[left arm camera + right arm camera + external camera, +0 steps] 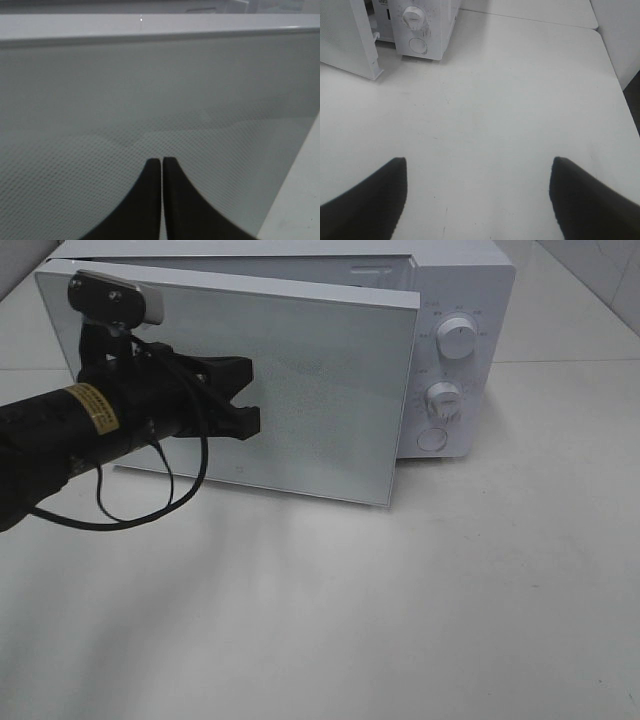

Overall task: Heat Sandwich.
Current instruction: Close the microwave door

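Plainly, a white table (450,620) bears the microwave (470,290); left gripper (161,161) pressed together, right gripper (477,167) spread.

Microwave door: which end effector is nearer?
Left. The left end effector, shut, sits at the microwave door front panel, touching or nearly so; the right end effector, open, hangs over the table well back from it.

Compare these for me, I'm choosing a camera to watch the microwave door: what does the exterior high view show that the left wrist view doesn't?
Only exterior high: the microwave body with its upper knob, lower knob and round button, the table, and the door standing ajar. Only left wrist: the left gripper shut, tips together, close to the mesh. Both: the door's mesh panel and the left gripper.
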`<state>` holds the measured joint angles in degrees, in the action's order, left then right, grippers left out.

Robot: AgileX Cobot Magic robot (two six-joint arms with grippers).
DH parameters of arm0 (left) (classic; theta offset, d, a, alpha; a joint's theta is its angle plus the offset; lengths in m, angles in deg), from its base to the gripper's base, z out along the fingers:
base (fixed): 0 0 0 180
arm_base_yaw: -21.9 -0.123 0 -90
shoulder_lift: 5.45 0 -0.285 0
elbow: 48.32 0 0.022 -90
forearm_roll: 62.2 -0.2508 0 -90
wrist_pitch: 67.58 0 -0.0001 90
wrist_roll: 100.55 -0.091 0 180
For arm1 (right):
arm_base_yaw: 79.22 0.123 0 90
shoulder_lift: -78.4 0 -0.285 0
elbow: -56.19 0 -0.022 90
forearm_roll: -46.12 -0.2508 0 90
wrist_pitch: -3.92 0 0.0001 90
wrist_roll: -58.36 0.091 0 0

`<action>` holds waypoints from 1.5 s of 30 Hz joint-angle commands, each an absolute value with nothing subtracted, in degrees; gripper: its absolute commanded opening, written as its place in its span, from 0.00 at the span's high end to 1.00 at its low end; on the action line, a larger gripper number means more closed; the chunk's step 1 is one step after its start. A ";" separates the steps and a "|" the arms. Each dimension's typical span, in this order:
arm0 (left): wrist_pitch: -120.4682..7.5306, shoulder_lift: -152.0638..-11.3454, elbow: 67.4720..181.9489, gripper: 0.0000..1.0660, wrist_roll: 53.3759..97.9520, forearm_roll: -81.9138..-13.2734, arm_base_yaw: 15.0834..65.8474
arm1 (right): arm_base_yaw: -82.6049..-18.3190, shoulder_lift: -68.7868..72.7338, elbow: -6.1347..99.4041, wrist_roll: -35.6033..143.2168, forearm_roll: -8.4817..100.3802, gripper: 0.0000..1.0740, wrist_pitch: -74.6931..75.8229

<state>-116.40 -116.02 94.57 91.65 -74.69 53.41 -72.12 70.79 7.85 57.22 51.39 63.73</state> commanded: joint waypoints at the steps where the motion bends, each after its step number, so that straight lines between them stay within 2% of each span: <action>1: -116.40 -117.29 97.27 1.00 91.59 -73.38 54.96 | -72.41 72.28 7.79 57.67 51.68 0.29 63.22; 14: -110.67 -125.31 112.16 1.00 90.96 -71.77 60.75 | -72.41 72.28 7.79 57.67 51.68 0.29 63.22; 24: -103.80 -128.92 121.56 1.00 88.96 -69.71 61.03 | -72.41 72.28 7.79 57.67 51.68 0.29 63.22; 34: -103.68 -131.90 125.11 1.00 88.73 -65.64 61.03 | -72.41 72.28 7.79 57.67 51.68 0.29 63.22; 40: -103.39 -133.61 127.00 1.00 86.15 -64.15 60.81 | -72.41 72.28 7.79 57.67 51.68 0.29 63.22; 45: -103.05 -135.51 129.87 1.00 86.15 -62.20 60.75 | -72.41 72.28 7.79 57.67 51.68 0.29 63.22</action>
